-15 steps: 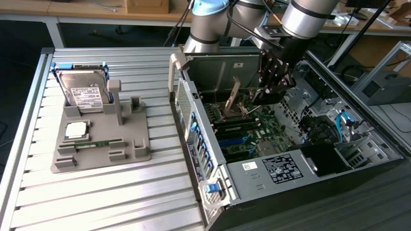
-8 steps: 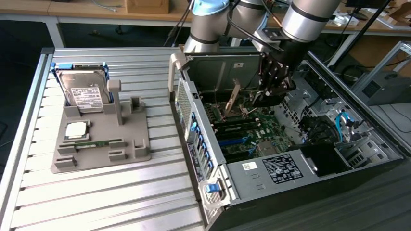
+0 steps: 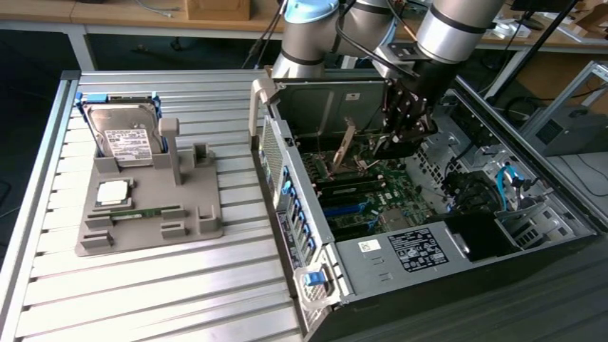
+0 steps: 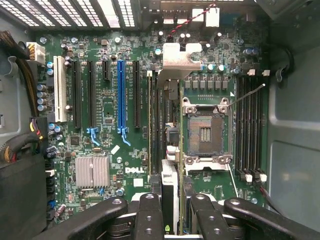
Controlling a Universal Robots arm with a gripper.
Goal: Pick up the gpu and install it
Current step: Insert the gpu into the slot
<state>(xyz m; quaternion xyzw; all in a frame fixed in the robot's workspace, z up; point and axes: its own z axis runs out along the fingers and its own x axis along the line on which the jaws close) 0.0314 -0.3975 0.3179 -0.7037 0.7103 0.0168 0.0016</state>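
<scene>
One thing's clear to us: the gpu (image 3: 348, 142), that thin green-brown circuit card with the silver bracket, is clamped in the black gripper (image 4: 174, 212), jaws part-way closed on it. It's held on edge inside the open grey tower case (image 3: 285, 171), over the green motherboard (image 4: 105, 125). We reckon that's so its bottom edge meets the long black slots (image 4: 136, 92), though we can't tell if it's seated.

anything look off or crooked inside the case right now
The gpu in the claw lines up parallel with the slots, not askew. Only oddity: the cpu socket beside it sits bare, no chip.
</scene>
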